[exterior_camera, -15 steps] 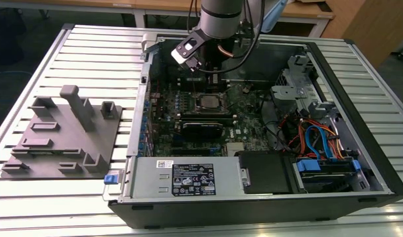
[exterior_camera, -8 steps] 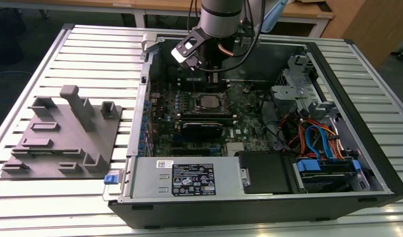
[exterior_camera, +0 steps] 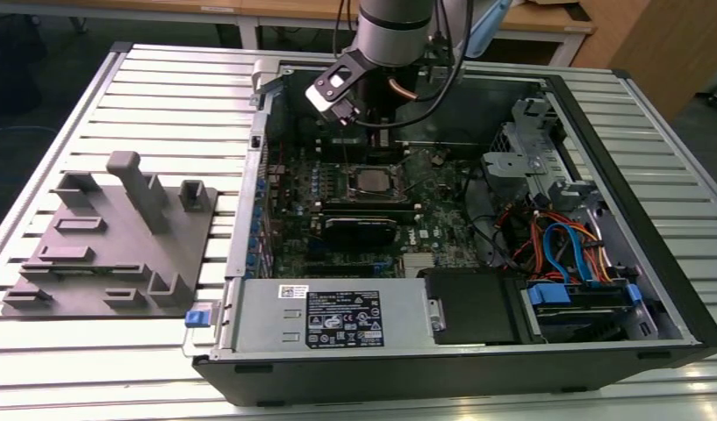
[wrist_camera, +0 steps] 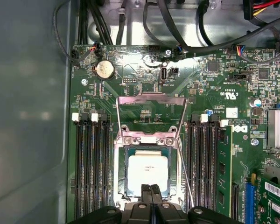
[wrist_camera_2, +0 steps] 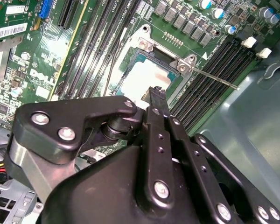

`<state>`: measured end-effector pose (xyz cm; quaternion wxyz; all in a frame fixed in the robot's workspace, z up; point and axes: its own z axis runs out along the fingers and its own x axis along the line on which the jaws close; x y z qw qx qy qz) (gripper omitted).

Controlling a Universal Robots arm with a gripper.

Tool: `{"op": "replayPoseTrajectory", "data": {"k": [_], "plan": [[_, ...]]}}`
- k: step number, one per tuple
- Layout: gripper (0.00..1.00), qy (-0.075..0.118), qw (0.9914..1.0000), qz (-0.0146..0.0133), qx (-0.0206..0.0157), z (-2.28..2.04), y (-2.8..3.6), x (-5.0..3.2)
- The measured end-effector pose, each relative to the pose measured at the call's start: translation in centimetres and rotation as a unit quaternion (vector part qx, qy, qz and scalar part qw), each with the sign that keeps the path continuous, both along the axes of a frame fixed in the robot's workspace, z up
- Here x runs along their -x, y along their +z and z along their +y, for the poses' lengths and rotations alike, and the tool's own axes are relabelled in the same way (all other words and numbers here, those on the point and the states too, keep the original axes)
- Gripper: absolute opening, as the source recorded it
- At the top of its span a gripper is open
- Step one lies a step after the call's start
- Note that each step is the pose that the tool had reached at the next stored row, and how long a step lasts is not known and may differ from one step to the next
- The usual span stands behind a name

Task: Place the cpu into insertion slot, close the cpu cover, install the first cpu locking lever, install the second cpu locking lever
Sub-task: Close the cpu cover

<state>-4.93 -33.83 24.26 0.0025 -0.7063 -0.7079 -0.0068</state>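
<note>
Exterior view: a slatted metal table (exterior_camera: 159, 79) carrying an open-sided computer case (exterior_camera: 452, 373), laid flat with its green board (exterior_camera: 440, 224) facing up. Just beside the case, on the exterior view's left, a grey fixture block (exterior_camera: 112, 254) with posts and pockets. Behind the table, wooden desks (exterior_camera: 299, 10) over a dark floor. At the far end of the case, the grey arm (exterior_camera: 393, 31) hanging down into the box, above the chip (exterior_camera: 370, 180). First wrist view: the black claw (wrist_camera: 151, 187) with its two fingers pressed together and nothing gripped between them. Right at the tips, the chip (wrist_camera: 148, 171), silver-grey and square, lying flat inside the socket (wrist_camera: 126, 161), the socket's dark rim visible around it. Tips poised over the chip's nearest edge; touching or just above, cannot tell. On the socket's far side from the claw, the cover (wrist_camera: 151, 99), a thin silvery frame swung open and away from the chip. Along one side of the socket, a thin wire lever (wrist_camera: 186, 179), unlatched and slanting outward. Flanking the socket, long black memory slots (wrist_camera: 91, 168). Second wrist view: the claw (wrist_camera_2: 157, 91) again closed, its tip over the pale chip (wrist_camera_2: 142, 79), the lever (wrist_camera_2: 214, 77) sticking out sideways near it.
</note>
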Motion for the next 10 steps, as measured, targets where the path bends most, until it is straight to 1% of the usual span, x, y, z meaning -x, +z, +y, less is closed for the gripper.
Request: {"op": "replayPoseTrajectory", "data": {"k": [10], "plan": [[0.10,0.000,1.00000,0.0000,-0.0001,0.00,0.28,0.00]]}}
